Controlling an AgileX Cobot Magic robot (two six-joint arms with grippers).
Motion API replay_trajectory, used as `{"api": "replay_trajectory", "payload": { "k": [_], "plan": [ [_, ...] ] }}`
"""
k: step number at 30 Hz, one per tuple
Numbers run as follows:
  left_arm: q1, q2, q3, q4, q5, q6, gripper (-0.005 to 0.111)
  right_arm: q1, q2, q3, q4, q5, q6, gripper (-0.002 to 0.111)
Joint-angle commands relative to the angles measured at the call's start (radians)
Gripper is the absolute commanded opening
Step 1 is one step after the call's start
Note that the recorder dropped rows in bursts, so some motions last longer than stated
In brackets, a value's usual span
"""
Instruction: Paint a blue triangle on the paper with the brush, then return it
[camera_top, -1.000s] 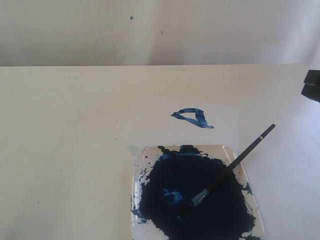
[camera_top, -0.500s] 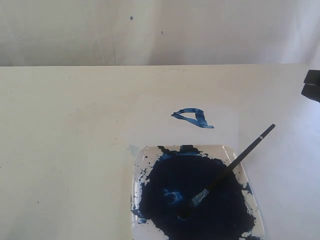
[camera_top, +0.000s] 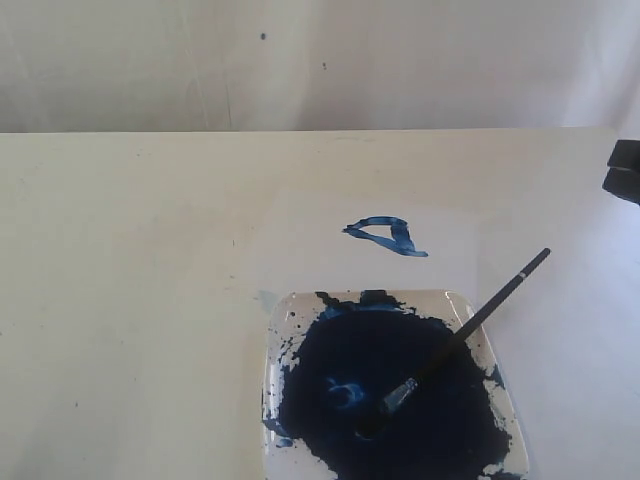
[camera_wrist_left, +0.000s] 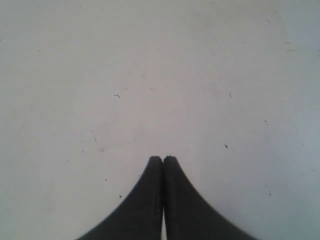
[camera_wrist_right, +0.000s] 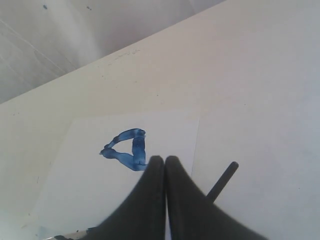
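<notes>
A small rough blue triangle (camera_top: 386, 236) (camera_wrist_right: 126, 149) is painted on the white paper (camera_top: 300, 250) (camera_wrist_right: 90, 190). The black-handled brush (camera_top: 470, 326) lies loose, its tip in the dark blue paint and its handle leaning over the tray's right rim; its handle end (camera_wrist_right: 222, 182) shows in the right wrist view. My right gripper (camera_wrist_right: 164, 159) is shut and empty, above the bare table well to the right of the paper; a dark part of that arm (camera_top: 624, 170) shows at the exterior view's right edge. My left gripper (camera_wrist_left: 163, 159) is shut and empty over bare tabletop.
A clear square paint tray (camera_top: 276, 330) with a large dark blue paint pool (camera_top: 385, 390) sits at the front of the cream table (camera_top: 120, 280). The table's far edge meets a pale wall (camera_top: 300, 60).
</notes>
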Motion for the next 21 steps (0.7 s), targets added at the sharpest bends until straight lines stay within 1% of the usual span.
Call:
{"api": "replay_trajectory", "payload": {
  "k": [1,5,7,11,13,14,15,16,17,18,19,20,21],
  "plan": [
    [-0.005,-0.004,0.001,-0.001,0.027,0.000,0.000,-0.002,-0.006,0.004,0.005,-0.005,0.000,0.000],
    [-0.005,-0.004,0.001,-0.001,0.027,0.000,0.000,-0.002,-0.006,0.004,0.005,-0.015,0.000,0.000],
    [-0.005,-0.004,0.001,-0.001,0.027,0.002,0.000,-0.002,-0.037,0.004,0.005,-0.062,0.000,0.000],
    [-0.005,-0.004,0.001,0.003,0.027,0.002,0.000,-0.002,-0.172,0.004,0.005,-0.122,0.000,0.000],
    [-0.005,-0.004,0.001,0.003,0.027,0.002,0.000,0.014,-0.254,0.004,0.005,-0.161,0.000,0.000],
    [-0.005,-0.004,0.001,0.003,0.027,0.002,0.000,0.061,-0.323,0.004,0.005,-0.232,0.000,0.000],
    [-0.005,-0.004,0.001,0.003,0.027,0.002,0.000,0.094,-0.346,0.004,0.005,-0.282,0.000,0.000],
    [-0.005,-0.004,0.001,0.003,0.027,0.002,0.000,0.170,-0.406,0.004,0.005,-0.448,0.000,0.000],
    [-0.005,-0.004,0.001,0.003,0.027,0.002,0.000,0.200,-0.433,0.006,0.005,-0.525,0.000,0.000],
    [-0.005,-0.004,0.001,0.003,0.027,0.002,0.000,0.276,-0.513,0.017,0.005,-0.660,0.000,0.000],
    [-0.005,-0.004,0.001,0.003,0.027,0.002,0.000,0.305,-0.561,0.026,0.010,-0.701,0.000,0.000],
    [-0.005,-0.004,0.001,0.003,0.027,0.002,0.000,0.370,-0.664,0.057,0.019,-0.778,0.000,0.000],
    [-0.005,-0.004,0.001,0.003,0.027,0.002,0.000,0.390,-0.706,0.071,0.025,-0.785,0.000,0.000]
  ]
}}
